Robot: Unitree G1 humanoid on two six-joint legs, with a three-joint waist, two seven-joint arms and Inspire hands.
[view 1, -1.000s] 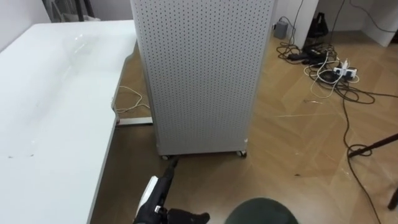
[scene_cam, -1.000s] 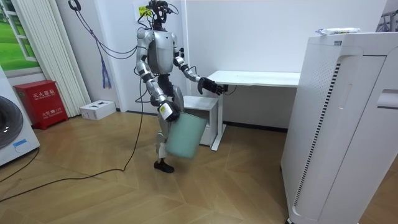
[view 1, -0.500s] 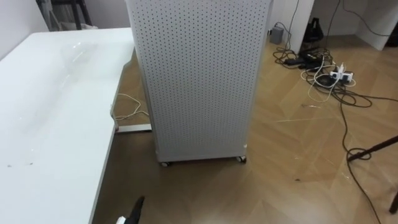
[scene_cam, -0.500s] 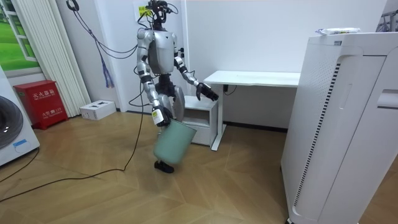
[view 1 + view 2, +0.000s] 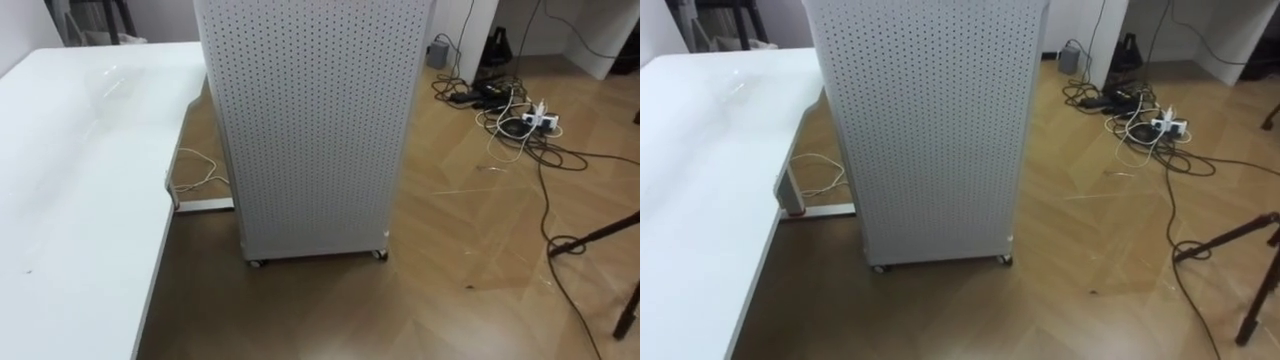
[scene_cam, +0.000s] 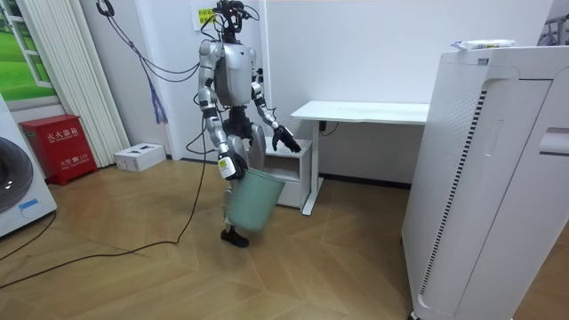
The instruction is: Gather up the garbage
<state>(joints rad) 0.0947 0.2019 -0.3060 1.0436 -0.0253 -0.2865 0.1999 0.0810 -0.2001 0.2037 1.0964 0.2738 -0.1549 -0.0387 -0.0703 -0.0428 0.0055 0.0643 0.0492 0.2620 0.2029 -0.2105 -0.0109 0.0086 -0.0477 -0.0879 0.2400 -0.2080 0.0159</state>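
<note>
right hand (image 6: 230, 168) seemingly grips green bin (image 6: 250, 197) rim; left hand (image 6: 286, 140) hangs open.

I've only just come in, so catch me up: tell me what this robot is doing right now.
The robot stands on the wooden floor near the white desk, carrying a green bin that hangs from its right hand at its side. Its left hand is free, held out low in front with relaxed fingers. Its head cameras look at a perforated white cabinet on castors beside the desk, with loose cables on the floor beyond.
</note>
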